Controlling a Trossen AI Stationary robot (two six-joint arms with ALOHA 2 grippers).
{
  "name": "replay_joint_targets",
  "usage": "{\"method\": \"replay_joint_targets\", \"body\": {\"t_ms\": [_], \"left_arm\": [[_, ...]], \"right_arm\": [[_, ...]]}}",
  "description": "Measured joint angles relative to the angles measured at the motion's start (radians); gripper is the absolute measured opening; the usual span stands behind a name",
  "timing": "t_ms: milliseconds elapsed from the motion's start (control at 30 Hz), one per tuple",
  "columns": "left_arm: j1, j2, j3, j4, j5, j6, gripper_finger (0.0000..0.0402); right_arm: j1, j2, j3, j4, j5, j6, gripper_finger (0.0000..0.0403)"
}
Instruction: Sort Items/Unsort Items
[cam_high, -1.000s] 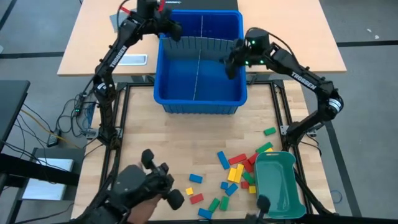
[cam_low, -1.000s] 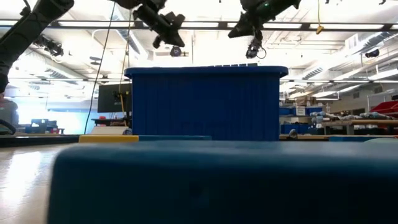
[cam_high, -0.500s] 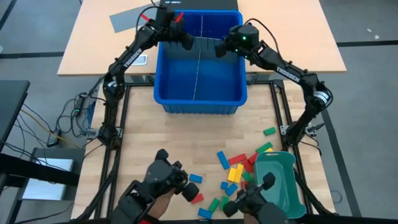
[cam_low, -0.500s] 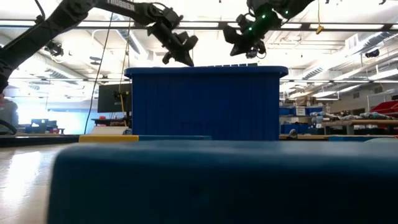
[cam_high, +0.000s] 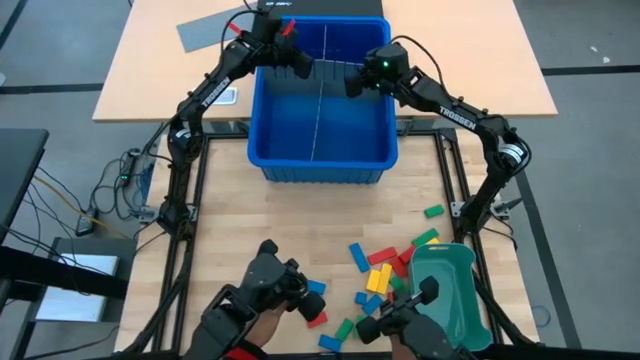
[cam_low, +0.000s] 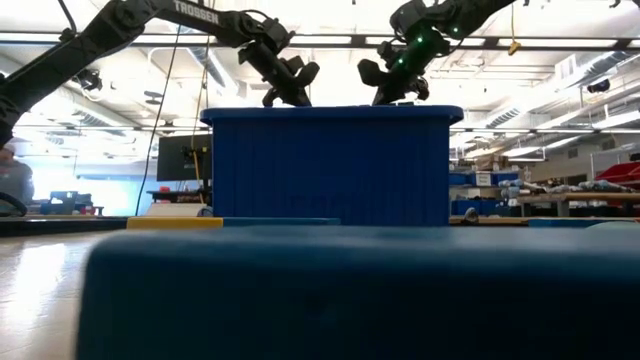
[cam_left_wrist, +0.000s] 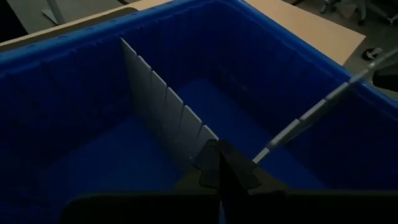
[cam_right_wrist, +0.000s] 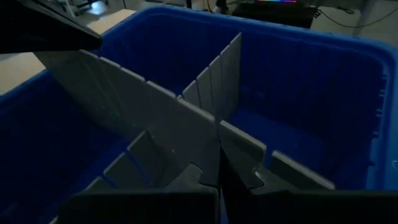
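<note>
Both grippers now lowered over blue bin (cam_high: 320, 160), left gripper (cam_high: 300, 66) and right gripper (cam_high: 355, 84) jaws pinched onto grey divider sheet (cam_high: 325, 68)

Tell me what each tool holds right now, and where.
Both grip the grey slotted divider sheet over the blue bin: left tool on its left top edge, right tool on its right.

Blue bin (cam_high: 320, 160) holds grey dividers (cam_high: 318, 105); teal tray (cam_high: 447, 295) apart.
</note>
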Motion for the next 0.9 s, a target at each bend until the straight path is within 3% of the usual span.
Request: {"method": "replay_joint_targets", "body": {"t_ms": [367, 667, 900], "left_arm": [[0.000, 0.001, -0.002, -0.029, 0.013, 0.000, 0.0000], [-0.002, -0.007, -0.102, 0.015, 0.024, -0.007, 0.0000], [-0.007, -0.010, -0.111, 0.060, 0.015, -0.007, 0.0000]], "right_arm": [[0.000, 0.000, 0.000, -0.094, -0.013, 0.035, 0.0000], [0.005, -0.002, -0.058, -0.096, -0.055, 0.072, 0.0000], [0.009, -0.003, -0.066, -0.067, -0.093, 0.071, 0.0000]]}}
